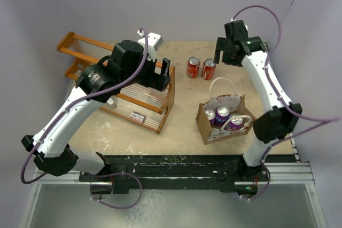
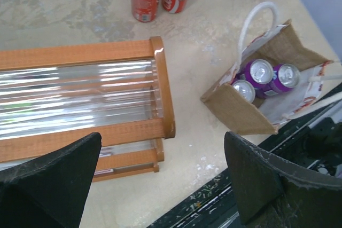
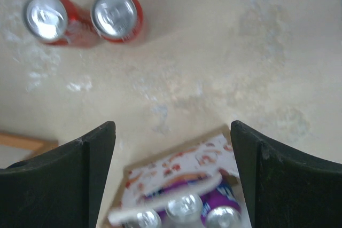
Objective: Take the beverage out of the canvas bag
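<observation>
The canvas bag [image 1: 206, 124] stands upright at the front right of the table, its white handles up. Three purple beverage cans [image 1: 222, 115] stand inside it; they also show in the left wrist view [image 2: 262, 73] and, blurred, in the right wrist view [image 3: 184, 209]. Two red cans [image 1: 200, 68] stand on the table behind the bag. My right gripper [image 1: 220, 56] hangs open and empty above the table, between the red cans [image 3: 115, 14] and the bag [image 3: 181, 158]. My left gripper [image 1: 164, 78] is open and empty over the wooden rack, well left of the bag [image 2: 240, 116].
A wooden rack with clear slats [image 1: 144, 102] fills the left half of the table and lies under the left arm [image 2: 80, 94]. The table's dark front edge [image 2: 224, 206] runs close in front of the bag. Bare tabletop [image 3: 224, 52] separates the rack, red cans and bag.
</observation>
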